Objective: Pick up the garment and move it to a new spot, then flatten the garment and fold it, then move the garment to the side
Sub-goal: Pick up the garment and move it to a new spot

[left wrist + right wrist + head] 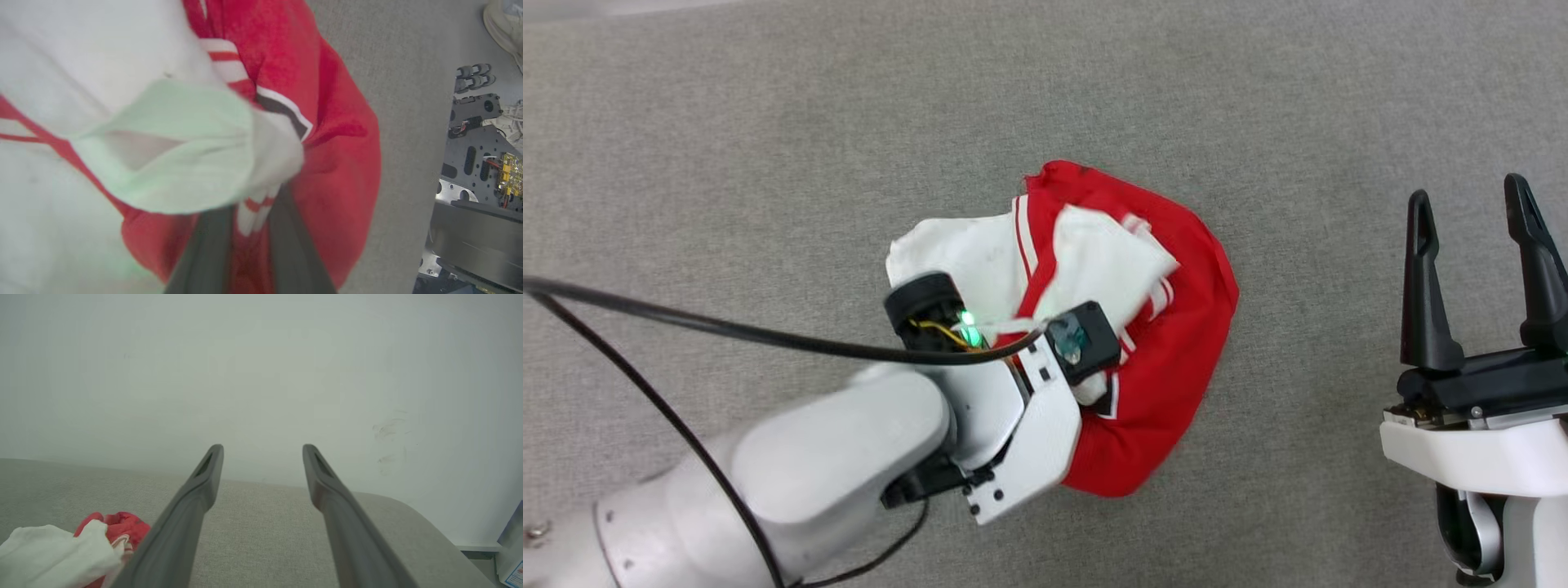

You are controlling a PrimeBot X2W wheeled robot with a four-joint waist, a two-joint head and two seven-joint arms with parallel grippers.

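The garment lies crumpled in a heap on the grey cloth surface, red body outermost, white sleeves with red-and-white striped trim bunched on top. My left arm reaches down onto the heap's near-left side, and its wrist hides the fingers in the head view. In the left wrist view my left gripper is shut on a striped fold of the garment. My right gripper stands open and empty at the far right, well clear of the heap. The right wrist view has the right gripper with the garment at lower left.
The grey surface spreads widely on every side of the heap. A white wall rises behind its far edge. A black cable trails from my left wrist. The robot's base and a shoe sit beyond the surface's edge.
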